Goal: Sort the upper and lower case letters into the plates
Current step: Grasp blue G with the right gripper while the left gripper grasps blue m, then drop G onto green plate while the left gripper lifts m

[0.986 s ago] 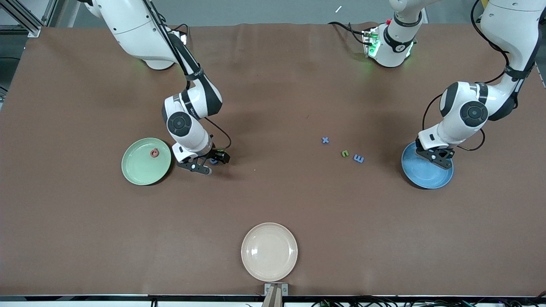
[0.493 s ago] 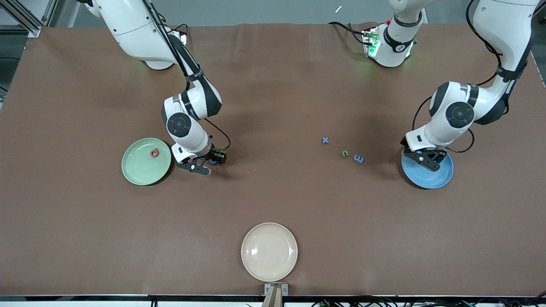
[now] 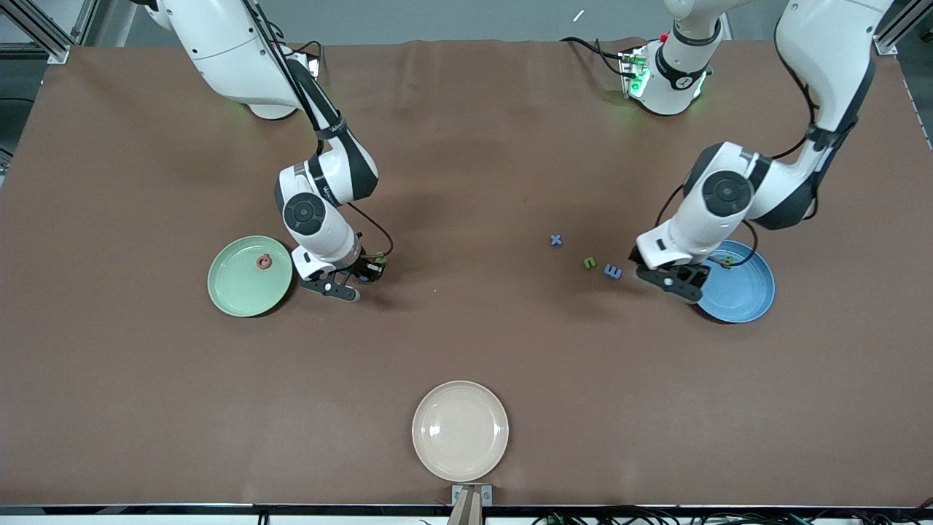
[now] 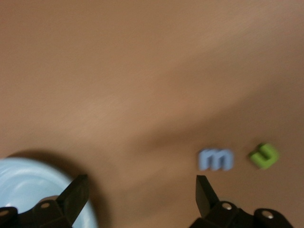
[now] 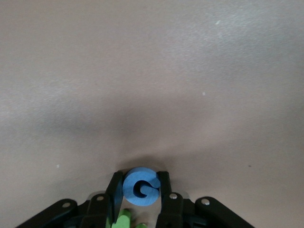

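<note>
While the right gripper (image 5: pixel 140 190) is clenching a blue letter G (image 5: pixel 140 186) between its two fingers, down at the table (image 3: pixel 466 343) just beside the mint green plate (image 3: pixel 240 288), the left gripper (image 4: pixel 140 190) is standing released, its fingers spread wide with nothing between them. In the right wrist view the G is sitting flat between the pads, its opening facing one finger, and a bit of green is showing just under it at the gripper's base; what that is cannot be told.

The left gripper is hanging over the brown table at the rim of the blue plate (image 3: pixel 743 295), on the side toward the right arm's end. A small item is lying in the blue plate near its rim toward the robots' bases, too small to read.

A pink letter (image 3: pixel 264 261) is lying in the mint green plate. Three letters are lying loose on the table between the arms, near the left gripper: a blue x (image 3: pixel 556 239), a green letter (image 3: pixel 589 262), and a blue E-like letter (image 3: pixel 613 271), the last one closest to the left gripper. Their row is running slantwise, the x lying farthest from the front camera.

A cream plate (image 3: pixel 460 430) is sitting well apart, nearest the front camera.
</note>
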{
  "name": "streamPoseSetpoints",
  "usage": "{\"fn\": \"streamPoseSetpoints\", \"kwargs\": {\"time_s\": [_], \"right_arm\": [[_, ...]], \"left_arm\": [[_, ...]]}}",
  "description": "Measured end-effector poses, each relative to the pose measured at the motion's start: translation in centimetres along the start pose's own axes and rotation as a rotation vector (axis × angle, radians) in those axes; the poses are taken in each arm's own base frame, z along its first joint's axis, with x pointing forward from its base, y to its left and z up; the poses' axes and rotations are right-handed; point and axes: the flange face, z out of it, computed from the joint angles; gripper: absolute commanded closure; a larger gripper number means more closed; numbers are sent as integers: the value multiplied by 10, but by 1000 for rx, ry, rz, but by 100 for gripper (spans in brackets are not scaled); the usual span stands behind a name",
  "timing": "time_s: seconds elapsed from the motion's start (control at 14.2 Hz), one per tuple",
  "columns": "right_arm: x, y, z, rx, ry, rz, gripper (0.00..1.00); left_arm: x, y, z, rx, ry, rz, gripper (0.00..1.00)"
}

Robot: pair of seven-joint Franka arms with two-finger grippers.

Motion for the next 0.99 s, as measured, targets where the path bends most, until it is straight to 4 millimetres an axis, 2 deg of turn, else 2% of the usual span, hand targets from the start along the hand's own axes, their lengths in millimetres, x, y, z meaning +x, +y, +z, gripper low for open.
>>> {"fn": "streamPoseSetpoints", "kwargs": {"time_s": [0.21,0.42,0.56,0.99], "right_arm": [[26,31,-21,-46,-51,-41,100],[59,84,-63,-67,-99,-100,99],[76,119,-78,-77,-110,-145,99],[99,204,-70,-77,-156,-247,98]], "left_arm": [[12,32,19,-5,-9,75,1],[16,38,38,-33,-10,26,4],[15,38,46,-43,-14,21,9],[4,42,58,-53,-43,28,17]]}}
